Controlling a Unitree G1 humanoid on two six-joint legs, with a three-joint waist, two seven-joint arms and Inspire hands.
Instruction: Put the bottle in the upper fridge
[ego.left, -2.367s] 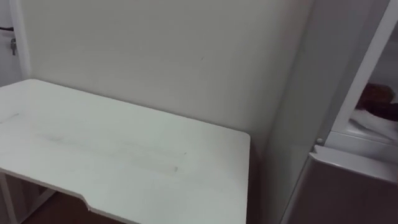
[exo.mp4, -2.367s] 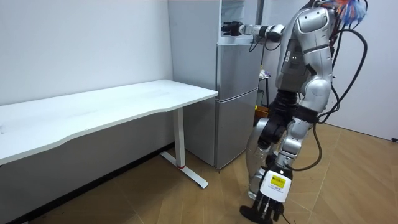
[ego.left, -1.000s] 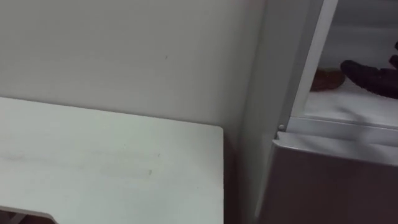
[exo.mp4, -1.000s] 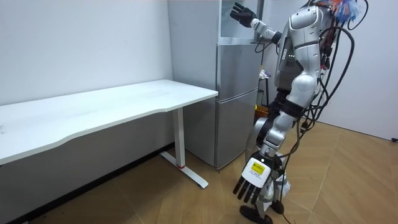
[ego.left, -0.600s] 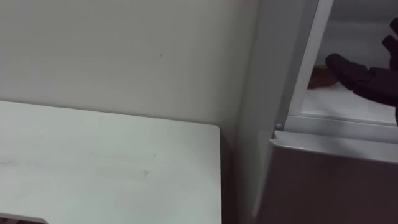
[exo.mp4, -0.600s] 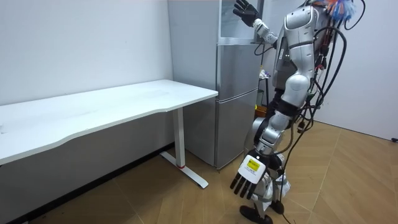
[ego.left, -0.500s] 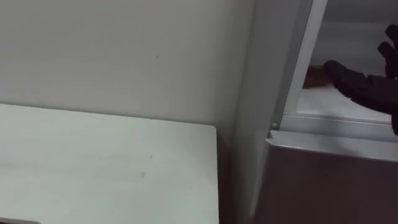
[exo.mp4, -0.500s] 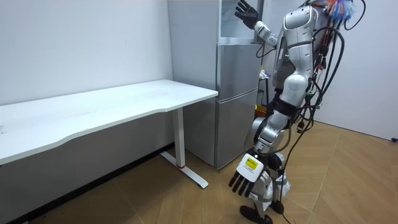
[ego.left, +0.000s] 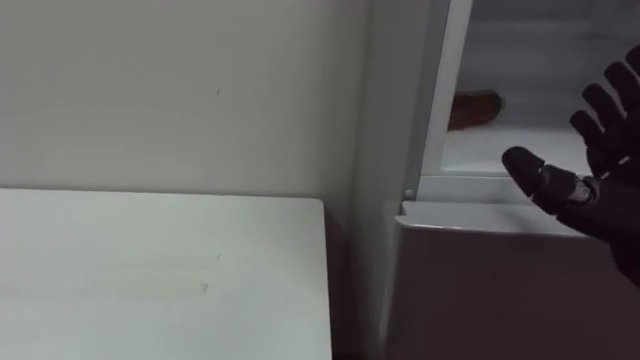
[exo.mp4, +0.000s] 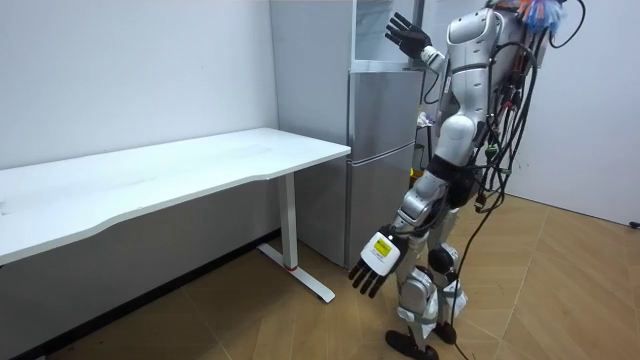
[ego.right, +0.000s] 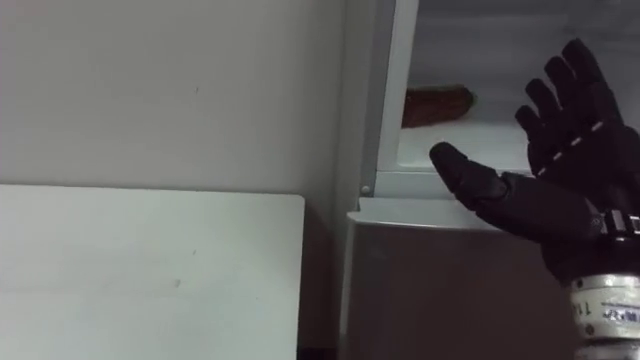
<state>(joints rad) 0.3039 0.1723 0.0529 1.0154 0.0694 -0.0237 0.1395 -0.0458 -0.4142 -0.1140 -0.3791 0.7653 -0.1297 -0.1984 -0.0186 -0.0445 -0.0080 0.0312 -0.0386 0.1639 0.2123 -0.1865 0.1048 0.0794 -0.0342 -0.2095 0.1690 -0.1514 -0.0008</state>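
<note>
The upper fridge compartment stands open above the grey lower door. A brown thing, seemingly the bottle, lies on its white shelf at the back left, also as bottle. My right hand hangs in front of the opening, to the right of the bottle and apart from it, open and holding nothing. In the room view this right hand is raised at the top of the fridge. My left hand hangs low at knee height, open and holding nothing.
A white desk stands left of the fridge against a pale wall, with a narrow dark gap between them. In the room view the desk stretches to the room view's left over wooden floor. I stand right in front of the fridge.
The camera has turned right, bringing the fridge more into view. My right hand has drawn back out of the compartment with fingers spread. My left arm has swung forward.
</note>
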